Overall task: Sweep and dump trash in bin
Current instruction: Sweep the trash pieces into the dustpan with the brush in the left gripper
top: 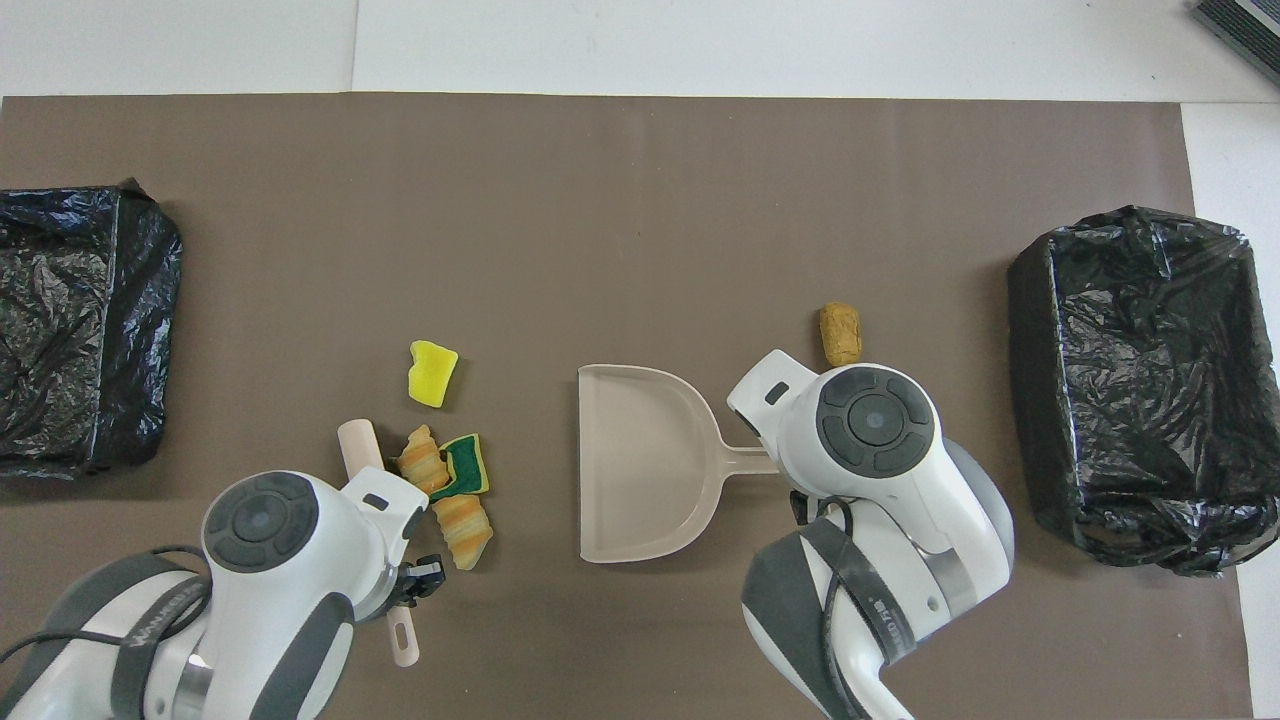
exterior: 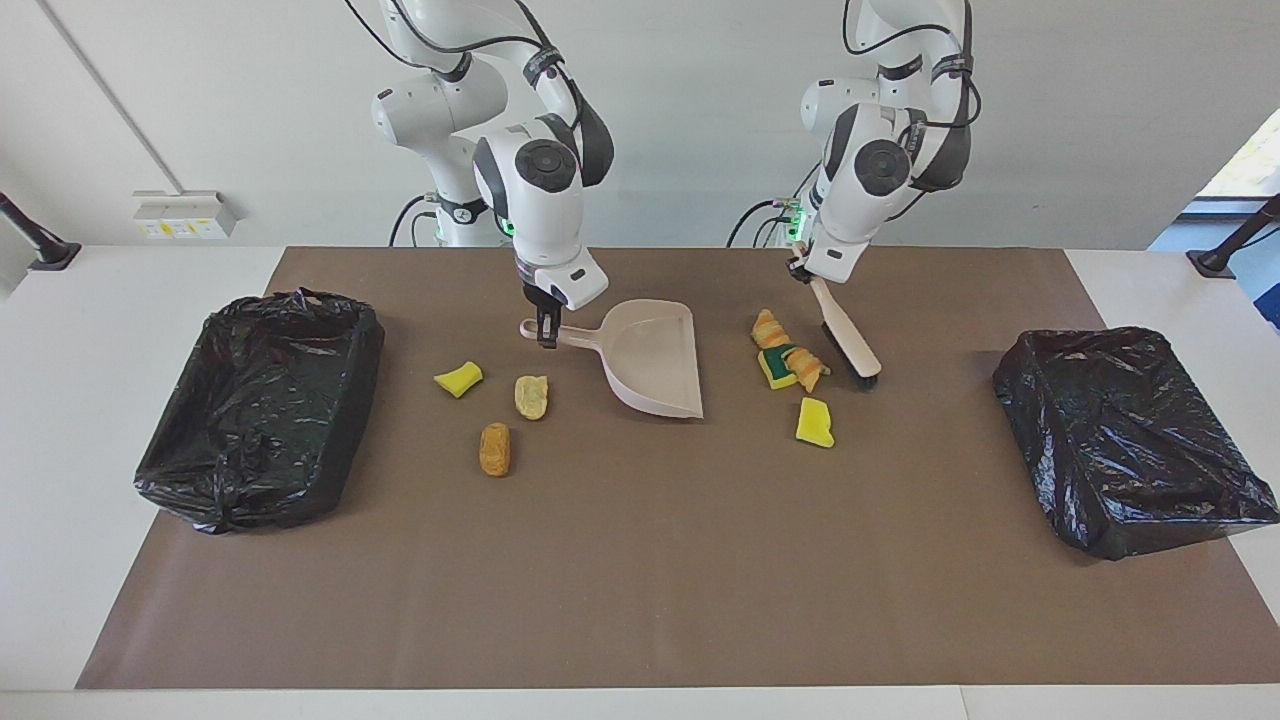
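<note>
Two grippers loaded: I see right gripper (exterior: pixel 547 335) clamped on the dustpan (exterior: pixel 655 355) handle, left gripper (exterior: pixel 805 275) clamped on the brush (exterior: pixel 850 345).
Trash (exterior: pixel 790 365) lies mid-mat beside both tools, toward the robots' edge; a bin (exterior: pixel 262 405) lines each end edge.

1. Both views are bright and evenly lit, with daylight showing at a window (exterior: pixel 1245 160) in the facing view.
2. Shadows under the dustpan (exterior: pixel 655 355) and the scraps are soft and short.
3. The 2 black bin bags (exterior: pixel 262 400) (exterior: pixel 1130 435) carry crinkled white glare.
4. Focus is sharp throughout; edges look straight.
</note>
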`<state>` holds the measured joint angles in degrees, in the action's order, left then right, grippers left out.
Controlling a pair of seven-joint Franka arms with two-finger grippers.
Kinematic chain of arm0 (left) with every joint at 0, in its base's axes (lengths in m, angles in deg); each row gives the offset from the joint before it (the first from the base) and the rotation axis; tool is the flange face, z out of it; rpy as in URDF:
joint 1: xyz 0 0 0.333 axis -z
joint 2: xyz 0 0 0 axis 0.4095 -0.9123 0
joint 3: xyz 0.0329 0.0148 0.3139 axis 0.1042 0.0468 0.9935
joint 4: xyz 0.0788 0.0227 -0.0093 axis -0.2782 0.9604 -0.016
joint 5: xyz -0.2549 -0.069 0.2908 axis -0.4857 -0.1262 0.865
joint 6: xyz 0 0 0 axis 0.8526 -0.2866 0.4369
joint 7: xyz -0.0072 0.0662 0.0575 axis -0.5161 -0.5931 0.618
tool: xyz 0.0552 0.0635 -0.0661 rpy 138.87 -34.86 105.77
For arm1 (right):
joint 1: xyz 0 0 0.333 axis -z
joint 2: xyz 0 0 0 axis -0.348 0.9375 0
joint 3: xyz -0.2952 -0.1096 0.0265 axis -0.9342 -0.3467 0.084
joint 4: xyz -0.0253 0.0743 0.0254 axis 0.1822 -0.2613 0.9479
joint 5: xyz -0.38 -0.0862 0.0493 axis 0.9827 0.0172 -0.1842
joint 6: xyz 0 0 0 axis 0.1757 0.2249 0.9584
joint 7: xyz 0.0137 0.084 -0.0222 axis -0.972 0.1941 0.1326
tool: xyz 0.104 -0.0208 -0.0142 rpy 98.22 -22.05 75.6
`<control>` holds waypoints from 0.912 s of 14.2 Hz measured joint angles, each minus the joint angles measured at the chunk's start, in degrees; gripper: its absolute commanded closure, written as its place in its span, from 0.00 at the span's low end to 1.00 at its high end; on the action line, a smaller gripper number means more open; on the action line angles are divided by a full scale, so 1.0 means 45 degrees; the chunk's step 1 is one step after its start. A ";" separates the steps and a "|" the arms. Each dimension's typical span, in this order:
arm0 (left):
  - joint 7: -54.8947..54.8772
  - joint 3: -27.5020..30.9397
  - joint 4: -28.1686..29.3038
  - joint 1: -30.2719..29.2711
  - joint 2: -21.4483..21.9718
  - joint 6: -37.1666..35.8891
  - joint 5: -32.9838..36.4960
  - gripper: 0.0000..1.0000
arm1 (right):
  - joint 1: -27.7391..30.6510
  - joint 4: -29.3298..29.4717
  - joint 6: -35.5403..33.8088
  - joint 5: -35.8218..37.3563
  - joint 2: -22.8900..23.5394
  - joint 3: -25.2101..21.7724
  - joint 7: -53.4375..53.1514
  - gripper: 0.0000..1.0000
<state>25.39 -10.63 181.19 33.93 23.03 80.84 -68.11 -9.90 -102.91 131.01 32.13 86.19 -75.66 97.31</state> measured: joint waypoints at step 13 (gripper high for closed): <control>0.0841 -0.3254 -0.2369 0.0568 -0.1828 0.1317 -0.2491 1.00 | 0.0023 -0.0083 0.0552 0.0173 0.0300 -0.0006 0.0001 1.00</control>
<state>29.18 -25.28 170.53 36.48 14.80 86.77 -79.32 -9.80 -103.28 133.49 32.91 87.54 -75.68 97.31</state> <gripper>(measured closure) 0.740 0.674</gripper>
